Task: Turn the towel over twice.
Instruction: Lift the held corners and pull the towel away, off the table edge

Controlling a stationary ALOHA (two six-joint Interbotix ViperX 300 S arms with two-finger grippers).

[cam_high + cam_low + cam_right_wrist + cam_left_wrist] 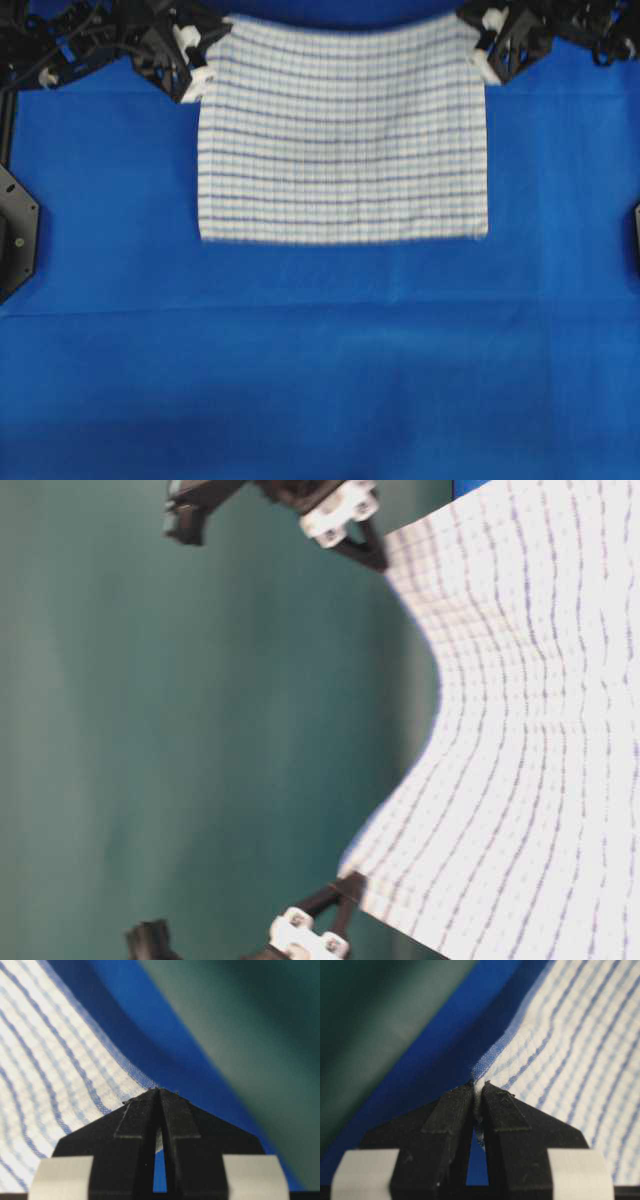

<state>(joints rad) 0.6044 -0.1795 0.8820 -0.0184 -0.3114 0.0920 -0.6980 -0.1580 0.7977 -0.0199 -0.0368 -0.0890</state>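
The towel (340, 140), white with thin blue stripes, is held up by its two far corners, and its near edge lies on the table. It sags in a curve between the two grips in the table-level view (530, 730). My left gripper (208, 58) is shut on the towel's far left corner. In the left wrist view the cloth (570, 1035) is pinched between the black fingertips of that gripper (477, 1086). My right gripper (476, 45) is shut on the far right corner. The right wrist view shows this gripper (159, 1091) shut on the towel's hem (45, 1060).
A plain blue covering (320, 380) spreads over the table, with wide free room in front of the towel. Black arm bases stand at the left edge (15, 230) and the right edge (636, 235). A green backdrop (150, 730) rises behind the table.
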